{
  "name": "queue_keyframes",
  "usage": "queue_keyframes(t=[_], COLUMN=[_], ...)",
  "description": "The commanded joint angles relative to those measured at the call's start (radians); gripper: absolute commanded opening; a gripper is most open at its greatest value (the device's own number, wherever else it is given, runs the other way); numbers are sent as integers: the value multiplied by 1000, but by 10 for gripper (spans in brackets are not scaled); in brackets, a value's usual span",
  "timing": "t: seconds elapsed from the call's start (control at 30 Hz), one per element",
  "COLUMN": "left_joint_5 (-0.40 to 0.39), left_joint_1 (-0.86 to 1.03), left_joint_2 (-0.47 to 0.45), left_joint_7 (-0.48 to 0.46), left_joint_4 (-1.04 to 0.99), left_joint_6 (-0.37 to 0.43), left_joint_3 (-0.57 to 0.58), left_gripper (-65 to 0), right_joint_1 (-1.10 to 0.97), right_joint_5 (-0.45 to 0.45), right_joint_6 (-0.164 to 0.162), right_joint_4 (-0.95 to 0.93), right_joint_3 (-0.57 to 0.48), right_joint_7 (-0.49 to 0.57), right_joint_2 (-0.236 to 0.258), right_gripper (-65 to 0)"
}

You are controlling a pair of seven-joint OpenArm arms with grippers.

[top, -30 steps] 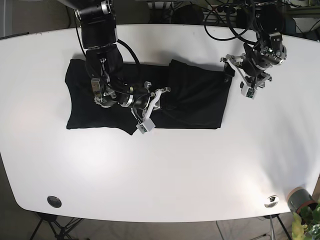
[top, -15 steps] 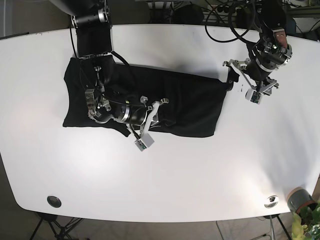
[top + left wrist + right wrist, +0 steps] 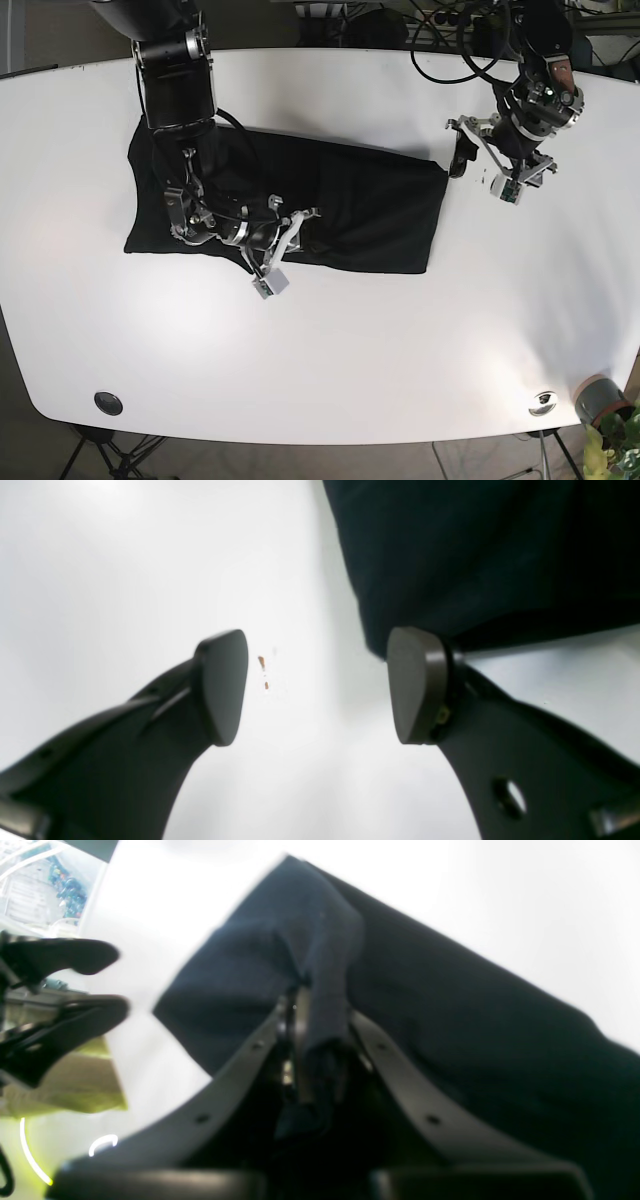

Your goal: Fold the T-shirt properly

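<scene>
The black T-shirt (image 3: 360, 215) lies spread across the back half of the white table (image 3: 330, 350). My right gripper (image 3: 293, 222) is shut on a bunched fold of the shirt near its middle; in the right wrist view the fabric (image 3: 320, 990) is pinched between the closed jaws (image 3: 312, 1030). My left gripper (image 3: 458, 146) hangs open just off the shirt's right edge. In the left wrist view its fingertips (image 3: 222, 687) stand wide apart over bare table, and the shirt's corner (image 3: 475, 555) lies just beyond the right fingertip. Nothing is between them.
A potted plant (image 3: 605, 405) stands at the front right corner. Two round fittings (image 3: 108, 403) (image 3: 543, 402) sit near the table's front edge. Cables (image 3: 440, 25) hang behind the back edge. Dark gripper fingers (image 3: 65, 985) show at the left of the right wrist view.
My right gripper has pulled its fold of shirt leftward and toward the front. The shirt's right edge has slid left, away from the left gripper, which has risen, still open.
</scene>
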Motion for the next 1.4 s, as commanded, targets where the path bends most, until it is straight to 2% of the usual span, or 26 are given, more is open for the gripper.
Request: queue_keyframes(t=[0.0, 0.07, 0.2, 0.27, 0.33, 0.5, 0.57, 0.7, 1.0, 1.07, 1.17, 1.23, 1.37], left_joint_5=[-11, -11, -11, -11, -13, -13, -13, -5, -1, -1, -2, -2, -7], left_joint_1=[-6, -7, -10, -12, -20, -56, -87, -155, -293, -323, -369, -397, -423], left_joint_2=[-10, -10, -10, -10, -8, 18, 35, 55, 88, 88, 88, 87, 87], left_joint_7=[-23, -23, -23, -23, -23, -23, -26, -23, -21, -21, -21, -23, -26], left_joint_4=[21, 21, 21, 21, 21, 21, 23, 21, -62, -112, -192, -251, -318], left_joint_6=[-3, -3, -3, -3, -3, -3, 2, 3, 5, 5, 5, 2, -3], left_joint_3=[-3, -3, -1, 0, 3, 25, 25, 25, 26, 28, 37, 71, 121], left_gripper=[-243, -243, -243, -243, -243, -243, -243, -243, -257, -317, -447, -532, -590], right_joint_1=[29, 28, 25, 23, 19, -40, -76, -144, -205, -207, -230, -239, -242], right_joint_5=[20, 20, 25, 26, 26, 26, 28, 29, 36, 71, 118, 143, 149], right_joint_6=[6, 6, 6, 6, 6, 6, 6, 6, 19, 19, 17, 11, 14], right_joint_4=[5, 5, 10, 22, 59, 242, 315, 392, 426, 420, 400, 372, 282], right_joint_3=[4, 4, 6, 6, 7, 9, 42, 170, 552, 629, 716, 767, 822], right_joint_7=[48, 61, 62, 64, 64, 62, 58, 48, -119, -134, -145, -153, -153], right_joint_2=[27, 48, 88, 104, 117, 160, 171, 157, 108, 110, 121, 170, 214], right_gripper=[-564, -485, -260, -170, -119, -106, -106, -106, -103, -103, -103, -103, -103])
